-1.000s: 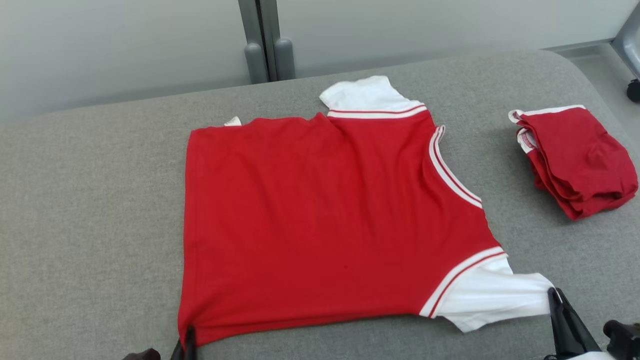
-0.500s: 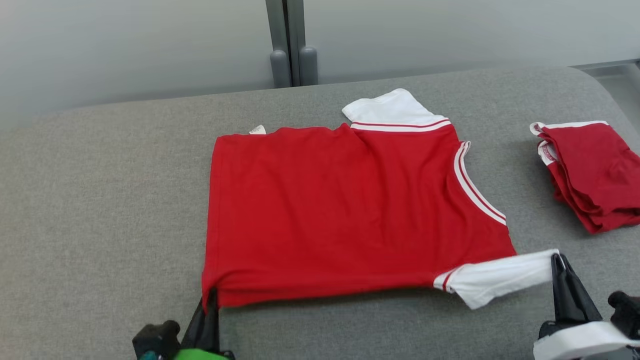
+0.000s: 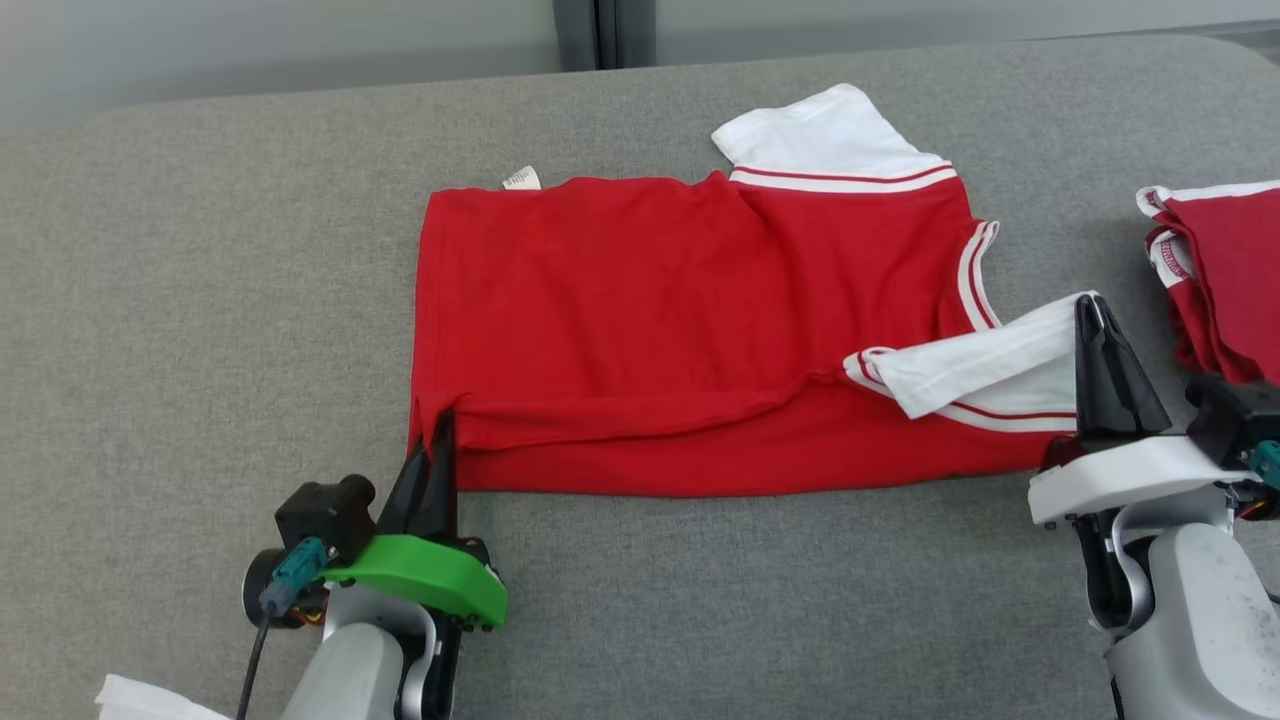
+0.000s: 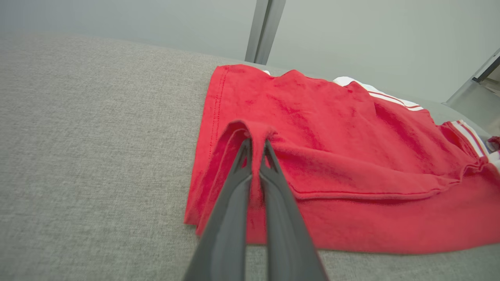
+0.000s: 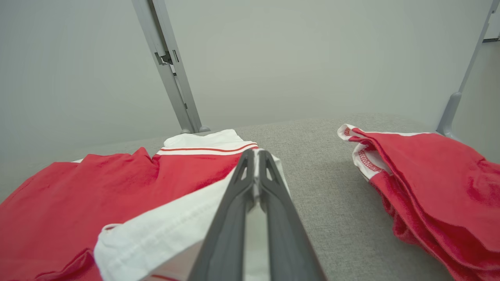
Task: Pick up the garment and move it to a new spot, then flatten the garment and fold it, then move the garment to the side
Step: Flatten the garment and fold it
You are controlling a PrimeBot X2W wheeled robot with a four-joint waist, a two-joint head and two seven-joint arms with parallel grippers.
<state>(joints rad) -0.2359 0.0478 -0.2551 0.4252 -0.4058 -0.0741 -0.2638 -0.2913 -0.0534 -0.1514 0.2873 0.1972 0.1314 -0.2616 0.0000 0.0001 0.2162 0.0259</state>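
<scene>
Right claw (image 5: 256, 153) pinching a white sleeve (image 5: 168, 230) above the grey bench (image 5: 324, 187).

The two dark fingers are pressed together with the edge of the sleeve caught between their tips, and the sleeve hangs lifted, folding back over the red shirt (image 5: 78, 195) it belongs to. The shirt's other white sleeve (image 5: 203, 140), trimmed with a red stripe, lies flat toward the bench's far edge. Apart from the shirt, across a bare strip of bench, lies a pile of folded red clothes (image 5: 437, 183). Behind the far edge stand a metal post (image 5: 168, 66) and a pale wall (image 5: 312, 58).

Seemingly a test lab: grey padded table (image 3: 700, 600), plain partition panels (image 5: 312, 58).
</scene>
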